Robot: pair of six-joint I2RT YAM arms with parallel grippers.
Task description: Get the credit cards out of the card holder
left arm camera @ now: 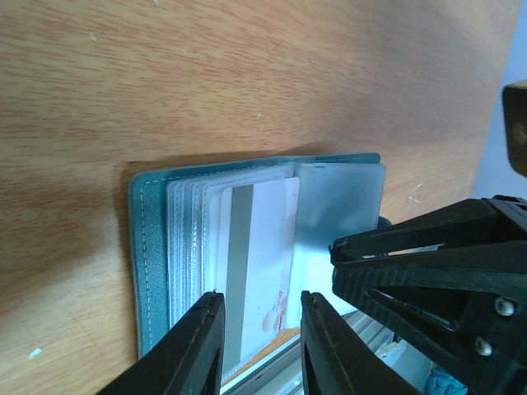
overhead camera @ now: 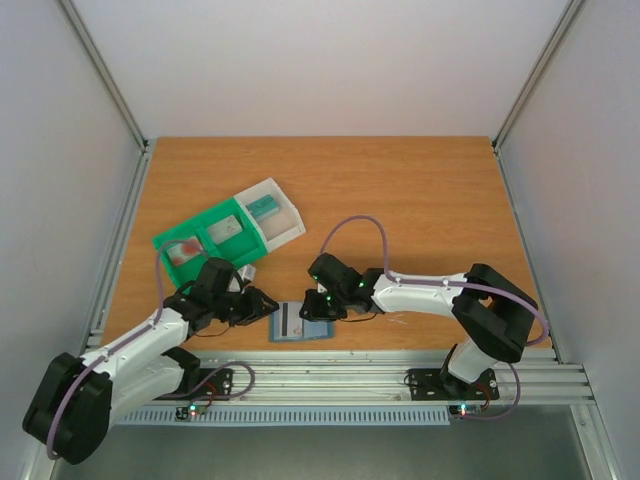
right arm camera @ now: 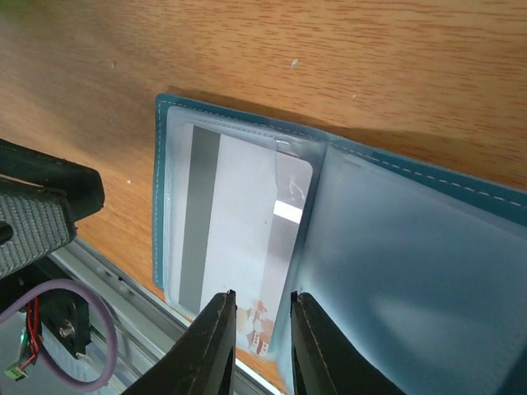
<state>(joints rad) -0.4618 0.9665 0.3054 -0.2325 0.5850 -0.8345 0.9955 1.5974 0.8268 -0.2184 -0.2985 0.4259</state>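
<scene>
The slate-blue card holder (overhead camera: 300, 322) lies open at the table's near edge, its clear sleeves fanned out. It also shows in the left wrist view (left arm camera: 152, 247) and the right wrist view (right arm camera: 428, 247). A whitish credit card (left arm camera: 259, 247) with a grey stripe and red marks lies on the left half, and its near end stops short of the table edge. It also shows in the right wrist view (right arm camera: 239, 222), partly under a clear sleeve. My left gripper (left arm camera: 257, 311) is open above the card holder's left edge. My right gripper (right arm camera: 257, 303) is open over the card's right edge and the sleeve edge. Other cards are hidden.
A green-and-clear compartment tray (overhead camera: 215, 215) stands behind the left arm, with a teal card (overhead camera: 265, 207) and a reddish item (overhead camera: 183, 250) in it. The metal rail (overhead camera: 380, 370) runs right below the card holder. The two grippers (overhead camera: 262, 305) (overhead camera: 318, 303) are close together.
</scene>
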